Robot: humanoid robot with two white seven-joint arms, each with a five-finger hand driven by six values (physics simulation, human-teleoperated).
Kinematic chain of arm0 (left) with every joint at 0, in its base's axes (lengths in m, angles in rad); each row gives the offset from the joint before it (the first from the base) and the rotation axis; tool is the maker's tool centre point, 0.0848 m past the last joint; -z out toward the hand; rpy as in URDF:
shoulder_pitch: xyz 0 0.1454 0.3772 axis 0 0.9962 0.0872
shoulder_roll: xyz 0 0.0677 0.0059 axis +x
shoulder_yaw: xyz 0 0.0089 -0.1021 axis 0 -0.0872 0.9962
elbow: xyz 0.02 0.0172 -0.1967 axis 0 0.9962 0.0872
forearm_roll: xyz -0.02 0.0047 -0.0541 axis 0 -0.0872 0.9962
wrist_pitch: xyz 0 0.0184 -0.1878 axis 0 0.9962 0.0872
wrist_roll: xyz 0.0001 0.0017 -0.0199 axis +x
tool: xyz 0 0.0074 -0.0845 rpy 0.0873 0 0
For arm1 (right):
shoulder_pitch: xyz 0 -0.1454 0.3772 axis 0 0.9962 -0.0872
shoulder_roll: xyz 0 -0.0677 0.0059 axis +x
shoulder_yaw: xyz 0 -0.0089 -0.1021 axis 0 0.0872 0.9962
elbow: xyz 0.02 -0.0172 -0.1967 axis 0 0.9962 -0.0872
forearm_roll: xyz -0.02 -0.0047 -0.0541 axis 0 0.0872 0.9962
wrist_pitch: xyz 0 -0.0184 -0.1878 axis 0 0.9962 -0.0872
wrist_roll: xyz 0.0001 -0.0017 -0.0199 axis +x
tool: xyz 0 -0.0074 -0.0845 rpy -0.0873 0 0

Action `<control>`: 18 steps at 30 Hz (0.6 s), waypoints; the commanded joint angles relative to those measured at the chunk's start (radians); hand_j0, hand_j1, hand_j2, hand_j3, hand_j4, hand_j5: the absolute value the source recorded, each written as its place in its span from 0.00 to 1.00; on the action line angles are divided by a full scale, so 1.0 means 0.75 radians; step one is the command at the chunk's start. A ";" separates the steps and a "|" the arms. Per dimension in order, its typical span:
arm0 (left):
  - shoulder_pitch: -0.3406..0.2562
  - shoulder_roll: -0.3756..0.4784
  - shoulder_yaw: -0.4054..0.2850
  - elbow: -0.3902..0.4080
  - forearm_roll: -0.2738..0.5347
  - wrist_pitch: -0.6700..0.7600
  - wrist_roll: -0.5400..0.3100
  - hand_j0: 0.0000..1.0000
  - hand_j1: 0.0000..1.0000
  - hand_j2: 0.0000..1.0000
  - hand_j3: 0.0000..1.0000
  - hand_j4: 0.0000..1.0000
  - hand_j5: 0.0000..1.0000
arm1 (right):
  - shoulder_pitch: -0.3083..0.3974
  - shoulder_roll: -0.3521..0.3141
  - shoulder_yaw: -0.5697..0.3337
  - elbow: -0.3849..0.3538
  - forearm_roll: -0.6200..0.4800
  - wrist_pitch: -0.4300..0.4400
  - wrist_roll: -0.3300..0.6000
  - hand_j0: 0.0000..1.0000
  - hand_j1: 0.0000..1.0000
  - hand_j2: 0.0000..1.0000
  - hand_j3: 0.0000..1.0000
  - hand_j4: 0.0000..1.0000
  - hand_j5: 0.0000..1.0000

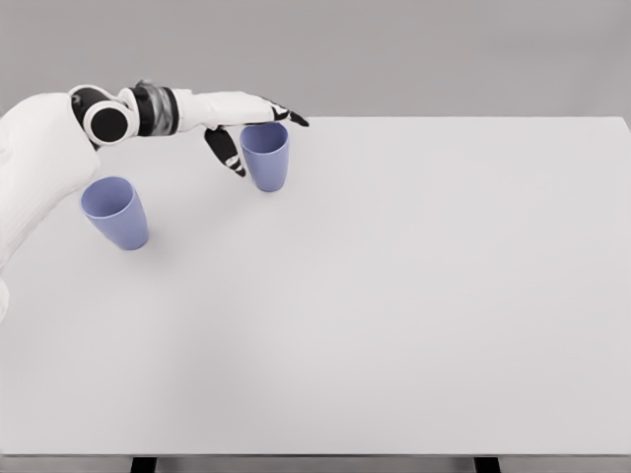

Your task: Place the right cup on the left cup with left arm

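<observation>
Head view.

Item: right cup. Pale blue tumbler, upright, mouth up, tapering toward the base. It stands left of centre on the white worktop, near the back edge. Judged light, stiff and smooth-walled, most likely thin plastic; not fragile, but slippery under hard fingertips and easy to tip because it is empty. Best hold, by judgement: across the upper wall just below the rim, thumb on one side and fingers opposite, where the widest section keeps it from sliding down through the grip.

Item: left cup. Same colour and shape, upright though it appears slightly tilted from this angle. It stands nearer the camera and further left, well apart from the right cup.

Item: left hand. Its arm enters from the picture's left. Fingers are spread wide over the rim and behind it, the thumb pointing down just beside the cup's left wall. Contact cannot be confirmed; nothing is clasped yet.

Item: right arm. Not in view.
</observation>
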 commanded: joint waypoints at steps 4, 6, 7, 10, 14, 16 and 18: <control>0.000 -0.037 0.005 0.030 0.001 0.003 0.002 1.00 1.00 1.00 1.00 1.00 1.00 | 0.000 0.000 0.000 0.000 0.001 -0.001 0.001 1.00 1.00 1.00 1.00 1.00 1.00; 0.000 -0.037 0.005 0.028 0.003 0.003 0.000 1.00 1.00 1.00 1.00 1.00 1.00 | 0.000 0.000 0.000 0.000 0.001 -0.001 0.001 1.00 1.00 1.00 1.00 1.00 1.00; 0.000 -0.037 0.005 0.030 0.003 0.003 0.000 1.00 1.00 1.00 1.00 1.00 1.00 | 0.000 0.000 0.000 0.000 0.001 -0.001 0.001 1.00 1.00 1.00 1.00 1.00 1.00; 0.000 -0.037 0.005 0.030 0.001 0.003 0.002 1.00 1.00 1.00 1.00 1.00 1.00 | 0.000 0.000 0.000 0.000 0.001 -0.001 0.001 1.00 1.00 1.00 1.00 1.00 1.00; 0.002 -0.037 0.001 0.030 0.001 0.003 0.000 0.94 0.94 0.94 0.94 0.94 0.94 | 0.000 0.000 0.000 0.000 0.001 -0.001 0.001 1.00 1.00 1.00 1.00 1.00 1.00; 0.010 -0.037 0.005 0.028 0.003 0.003 0.002 0.74 0.74 0.74 0.74 0.74 0.74 | 0.000 0.000 0.000 0.000 0.001 -0.001 0.001 1.00 1.00 1.00 1.00 1.00 1.00; 0.010 -0.033 0.003 0.028 0.003 0.003 0.000 0.69 0.69 0.69 0.69 0.69 0.69 | 0.000 0.000 0.000 0.000 0.001 -0.001 0.001 1.00 1.00 1.00 1.00 1.00 1.00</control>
